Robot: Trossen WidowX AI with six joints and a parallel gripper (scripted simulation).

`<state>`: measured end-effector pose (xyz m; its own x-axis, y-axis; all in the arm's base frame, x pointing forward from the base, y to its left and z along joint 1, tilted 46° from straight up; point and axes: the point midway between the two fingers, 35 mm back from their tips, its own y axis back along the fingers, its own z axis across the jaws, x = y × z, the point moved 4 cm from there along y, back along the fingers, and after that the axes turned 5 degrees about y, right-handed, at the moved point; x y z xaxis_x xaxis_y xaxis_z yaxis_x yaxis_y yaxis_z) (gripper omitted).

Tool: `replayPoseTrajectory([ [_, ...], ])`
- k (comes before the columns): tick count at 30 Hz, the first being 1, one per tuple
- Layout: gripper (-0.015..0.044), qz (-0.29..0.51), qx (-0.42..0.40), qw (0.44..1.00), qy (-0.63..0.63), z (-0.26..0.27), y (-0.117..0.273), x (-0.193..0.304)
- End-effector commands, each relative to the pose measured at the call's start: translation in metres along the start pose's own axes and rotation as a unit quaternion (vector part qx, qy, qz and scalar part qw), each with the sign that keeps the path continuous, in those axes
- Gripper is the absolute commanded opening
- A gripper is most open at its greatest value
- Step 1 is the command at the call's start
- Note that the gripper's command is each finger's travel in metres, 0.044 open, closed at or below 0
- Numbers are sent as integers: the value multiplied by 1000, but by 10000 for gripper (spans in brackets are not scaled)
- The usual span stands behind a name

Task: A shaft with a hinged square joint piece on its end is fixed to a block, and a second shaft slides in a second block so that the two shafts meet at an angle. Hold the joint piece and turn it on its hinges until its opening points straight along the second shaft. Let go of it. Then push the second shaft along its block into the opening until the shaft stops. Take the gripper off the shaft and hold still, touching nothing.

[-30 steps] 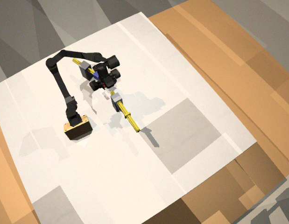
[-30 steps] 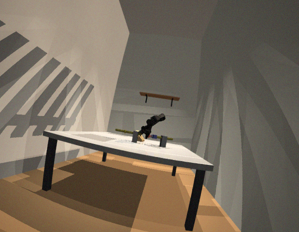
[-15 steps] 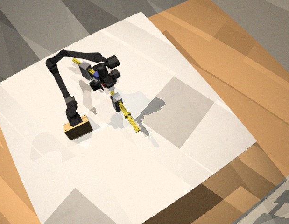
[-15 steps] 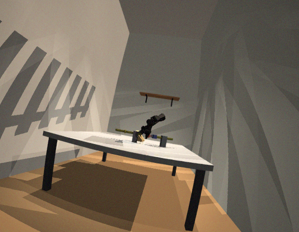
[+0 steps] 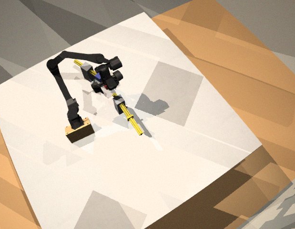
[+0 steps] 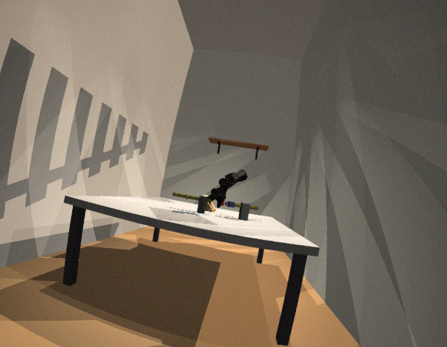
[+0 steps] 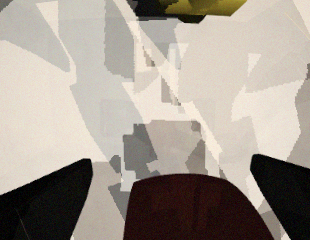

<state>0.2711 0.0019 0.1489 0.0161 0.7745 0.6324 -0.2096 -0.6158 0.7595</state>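
The joint piece has a blue part (image 5: 97,76) (image 6: 230,204) on the fixed shaft (image 5: 77,62) (image 6: 254,207) and a red part (image 5: 106,86) (image 7: 195,210) toward the second shaft (image 5: 135,125) (image 6: 180,194). My gripper (image 7: 173,165) is open, with a finger on either side of the red part and a gap at each side. The fixed block (image 5: 86,71) (image 6: 244,211) and the second block (image 5: 119,103) (image 6: 201,204) are grey. The second shaft's yellow inner end pokes out of its block, apart from the red part. The arm mostly hides the opening; its exact direction cannot be told.
The arm stands on a wooden base (image 5: 80,131) on the white table (image 5: 105,167) (image 6: 115,205). The arm's wrist hangs above the joint. A yellow collar (image 5: 130,117) sits on the second shaft outside its block. A yellow piece (image 7: 210,6) shows at the wrist view's top edge.
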Motion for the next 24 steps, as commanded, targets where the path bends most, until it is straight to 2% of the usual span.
replayPoseTrajectory([
  [1,440,10,1,1000,0,0,6,-1],
  [4,440,43,-4,999,-1,-1,26,-5],
  [10,440,44,-8,999,9,-1,31,-6],
  [24,440,-2,-63,971,232,0,97,-13],
])
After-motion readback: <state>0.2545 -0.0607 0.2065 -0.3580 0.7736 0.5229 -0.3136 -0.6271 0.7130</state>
